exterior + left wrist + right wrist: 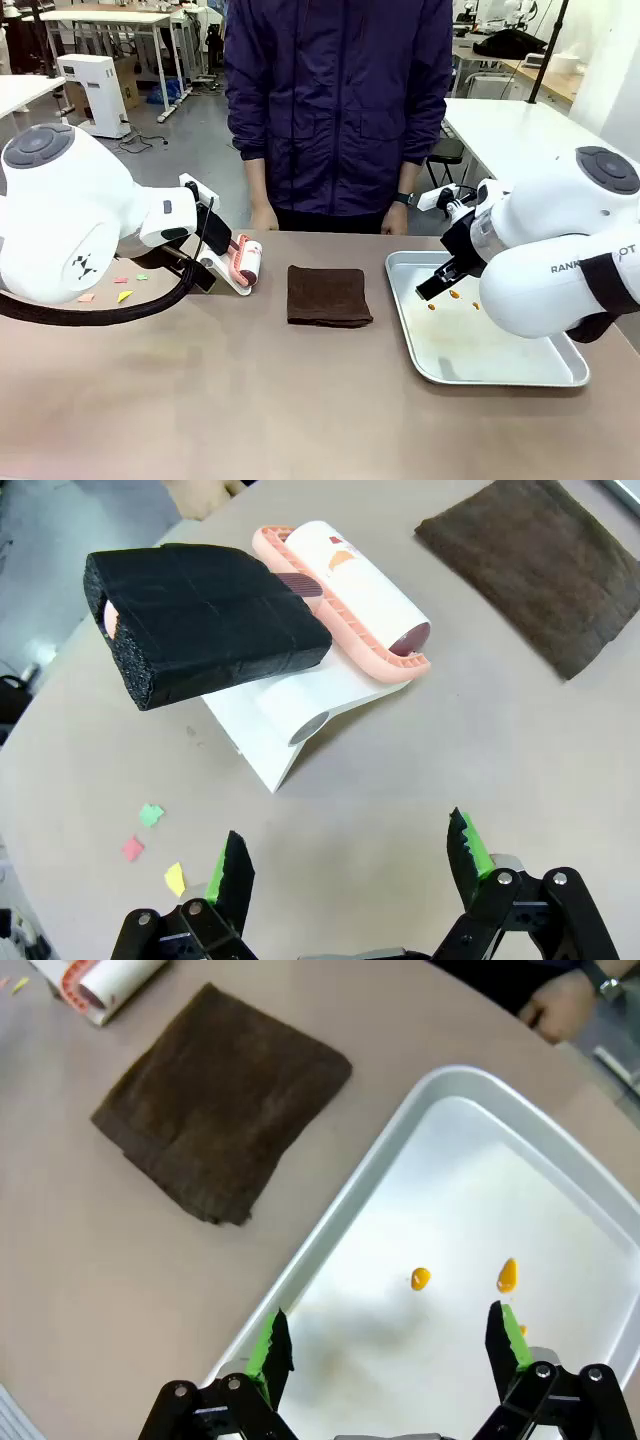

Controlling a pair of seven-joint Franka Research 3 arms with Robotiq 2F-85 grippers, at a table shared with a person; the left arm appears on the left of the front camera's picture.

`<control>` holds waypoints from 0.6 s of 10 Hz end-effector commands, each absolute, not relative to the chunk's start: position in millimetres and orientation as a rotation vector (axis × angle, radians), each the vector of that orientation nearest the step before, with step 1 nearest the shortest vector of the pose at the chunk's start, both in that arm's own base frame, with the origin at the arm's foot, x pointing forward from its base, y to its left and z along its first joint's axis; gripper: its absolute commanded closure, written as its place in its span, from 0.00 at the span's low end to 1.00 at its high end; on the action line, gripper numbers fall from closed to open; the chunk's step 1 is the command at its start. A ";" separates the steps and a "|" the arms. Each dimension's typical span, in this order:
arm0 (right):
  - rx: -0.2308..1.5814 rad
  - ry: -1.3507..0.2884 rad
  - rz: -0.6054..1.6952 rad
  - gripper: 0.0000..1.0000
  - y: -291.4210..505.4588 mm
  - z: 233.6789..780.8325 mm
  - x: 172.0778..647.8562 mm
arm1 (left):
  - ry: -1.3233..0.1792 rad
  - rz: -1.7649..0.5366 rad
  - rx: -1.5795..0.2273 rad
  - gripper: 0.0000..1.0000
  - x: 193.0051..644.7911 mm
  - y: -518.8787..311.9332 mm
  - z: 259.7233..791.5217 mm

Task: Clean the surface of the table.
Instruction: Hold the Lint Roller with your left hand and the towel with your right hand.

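Left tool is hovering jaws apart over the counter, lint roller lying just ahead and paper scraps beside one finger, right tool gaping over the tray; a skewed grab would be risking tipping the roller off its stand, leaving scraps unswept.

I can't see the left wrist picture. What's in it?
A pink-framed white lint roller with black foam handle rests on a white stand on the tan-brown table. The open left gripper hovers nearby, with coloured paper scraps and a dark brown cloth.
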State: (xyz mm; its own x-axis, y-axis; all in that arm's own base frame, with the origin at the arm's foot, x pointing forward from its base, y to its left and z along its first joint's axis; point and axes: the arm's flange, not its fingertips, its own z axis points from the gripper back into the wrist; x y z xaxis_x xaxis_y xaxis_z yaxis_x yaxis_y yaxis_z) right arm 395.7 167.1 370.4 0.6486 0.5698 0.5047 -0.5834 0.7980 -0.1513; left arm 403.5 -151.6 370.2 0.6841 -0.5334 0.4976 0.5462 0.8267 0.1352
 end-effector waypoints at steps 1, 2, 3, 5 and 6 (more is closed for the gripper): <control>0.026 -0.565 0.655 0.00 167.1 370.5 395.7 | -0.550 -0.605 -0.025 0.00 403.4 -151.6 370.2; 0.026 -0.565 0.655 0.00 167.1 370.5 395.7 | -0.550 -0.605 -0.025 0.00 403.4 -151.6 370.2; 0.026 -0.565 0.655 0.00 167.1 370.5 395.7 | -0.550 -0.605 -0.025 0.00 403.4 -151.6 370.2; 0.026 -0.565 0.655 0.00 167.1 370.5 395.7 | -0.550 -0.605 -0.025 0.00 403.4 -151.6 370.2; 0.026 -0.565 0.655 0.00 167.1 370.5 395.7 | -0.550 -0.605 -0.025 0.00 403.4 -151.6 370.2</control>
